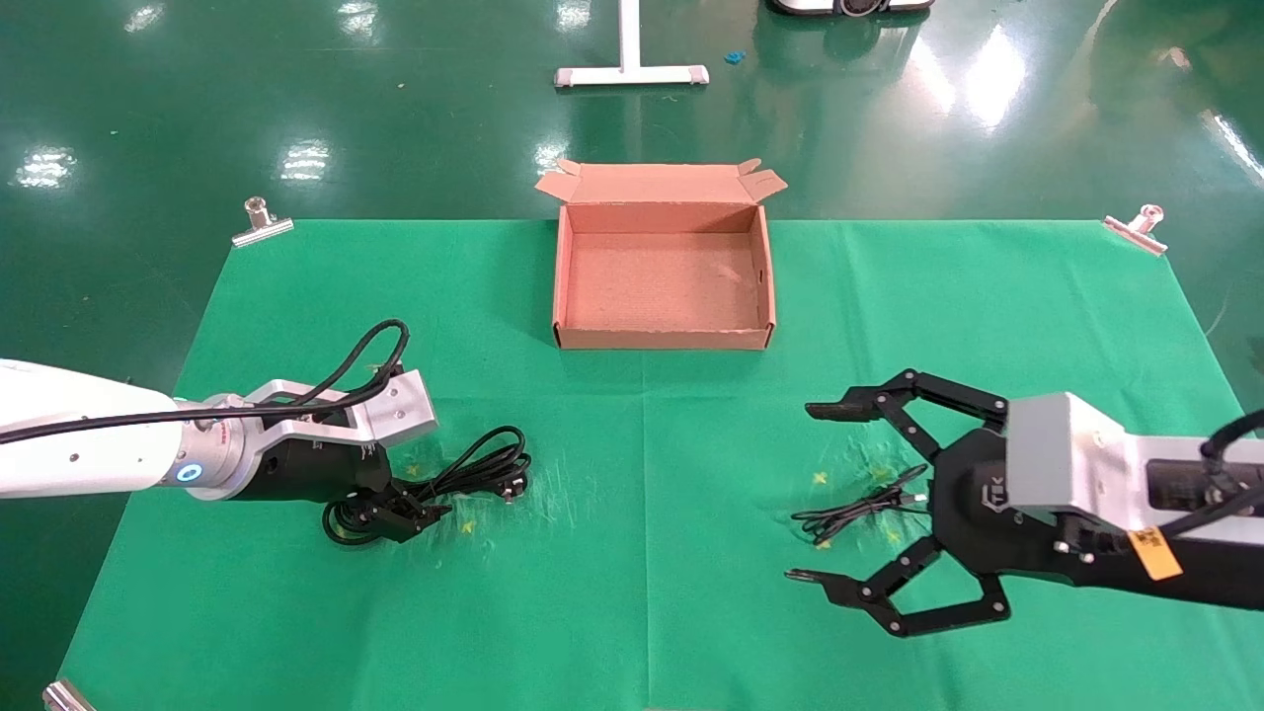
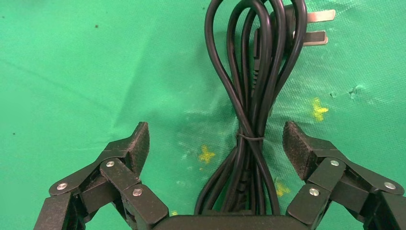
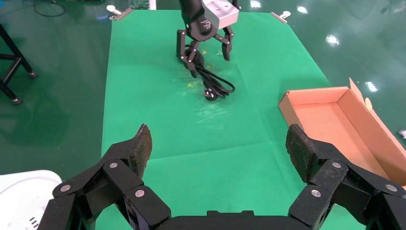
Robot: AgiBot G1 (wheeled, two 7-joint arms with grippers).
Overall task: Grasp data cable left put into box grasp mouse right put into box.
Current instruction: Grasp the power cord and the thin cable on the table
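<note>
My left tool point(image 2: 215, 143) is down at the worktop point(image 1: 642, 592) with its pads spread wide on either side of the data cable point(image 2: 251, 115), straddling the tied waist of the bundle without touching it yet. The cable lies flat on the green cover on my left side, its loops fanning away from me and its plug point(image 2: 306, 28) at the far end. The main risk, as I judge it, is that when I close, the pads catch only the outer strands; the thin tie holds the waist together, but the long loops beyond it are loose and could sag, drag across the cover or hook on the near wall of the box point(image 1: 662, 338) as I carry them over. The heavy plug could also swing and pull the bundle askew in my grip. The cover looks wrinkled here, so a low pinch might gather fabric along with the cord. My right tool point(image 1: 859, 494) is held wide open above the worktop on my right side, with a thin black cord point(image 1: 859, 509) lying well below its fingers; I cannot make out the mouse itself, likely hidden under that tool, so a grasp there could close on cord alone. The box sits open at the far middle of the worktop.
</note>
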